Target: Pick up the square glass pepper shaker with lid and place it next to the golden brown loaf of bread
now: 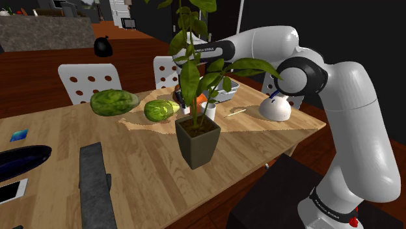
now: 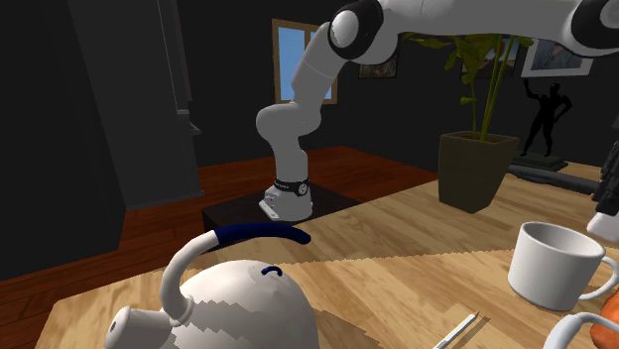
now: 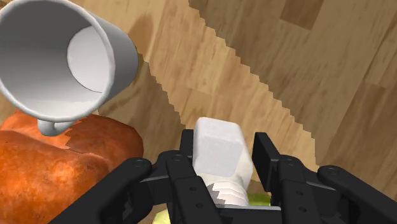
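Pepper shaker (image 3: 218, 153), plain white and square-sided with a ridged neck nearest the palm, is clasped between the fingers of the end effector (image 3: 224, 145). Its long axis runs along the fingers, blunt end toward the wooden counter (image 3: 305, 83), near the orange-brown loaf (image 3: 44, 165) and a white mug (image 3: 63, 57).

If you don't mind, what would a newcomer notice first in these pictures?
A tall potted plant stands mid-table in the shoulder view. A white teapot looms in the second exterior view's foreground. In the wrist view the tool clasps a white square shaker near an orange-brown loaf.
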{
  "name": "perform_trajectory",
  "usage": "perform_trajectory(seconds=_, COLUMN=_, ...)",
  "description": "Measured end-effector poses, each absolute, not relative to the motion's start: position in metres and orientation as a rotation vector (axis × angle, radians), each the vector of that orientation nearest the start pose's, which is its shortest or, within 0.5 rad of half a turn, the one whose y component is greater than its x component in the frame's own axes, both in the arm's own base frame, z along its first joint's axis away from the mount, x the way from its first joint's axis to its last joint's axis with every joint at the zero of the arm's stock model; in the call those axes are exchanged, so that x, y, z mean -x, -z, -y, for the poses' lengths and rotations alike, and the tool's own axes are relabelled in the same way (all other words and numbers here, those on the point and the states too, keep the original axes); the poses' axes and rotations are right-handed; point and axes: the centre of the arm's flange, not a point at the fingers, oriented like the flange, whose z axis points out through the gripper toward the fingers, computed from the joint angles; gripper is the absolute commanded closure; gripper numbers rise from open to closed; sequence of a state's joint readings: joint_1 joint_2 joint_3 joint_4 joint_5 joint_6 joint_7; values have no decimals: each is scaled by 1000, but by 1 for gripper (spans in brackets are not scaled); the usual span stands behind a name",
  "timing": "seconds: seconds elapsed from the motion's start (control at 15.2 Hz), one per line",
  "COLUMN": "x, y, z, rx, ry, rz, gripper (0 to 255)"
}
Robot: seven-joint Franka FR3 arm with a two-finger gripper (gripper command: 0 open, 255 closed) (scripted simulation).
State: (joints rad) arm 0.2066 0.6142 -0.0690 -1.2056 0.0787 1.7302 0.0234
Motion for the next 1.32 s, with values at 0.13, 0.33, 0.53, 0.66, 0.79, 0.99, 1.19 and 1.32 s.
perform_trajectory(seconds=0.13, x=-710, y=-405, z=-118, rx=3104, ry=-142, rz=169, gripper=255)
perform_trajectory(seconds=0.33, x=-711, y=-389, z=-119, rx=3104, ry=-142, rz=169, gripper=255)
perform_trajectory(seconds=0.53, x=-713, y=-373, z=-118, rx=3104, ry=-142, rz=169, gripper=255)
perform_trajectory(seconds=0.66, x=-711, y=-362, z=-118, rx=3104, ry=-142, rz=169, gripper=255)
perform_trajectory(seconds=0.79, x=-710, y=-355, z=-119, rx=3104, ry=-142, rz=169, gripper=255)
perform_trajectory(seconds=0.99, x=-711, y=-353, z=-119, rx=3104, ry=-141, rz=169, gripper=255)
perform_trajectory(seconds=1.19, x=-711, y=-353, z=-119, rx=3104, ry=-141, rz=169, gripper=255)
perform_trajectory(seconds=1.32, x=-711, y=-353, z=-119, rx=3104, ry=-141, rz=169, gripper=0)
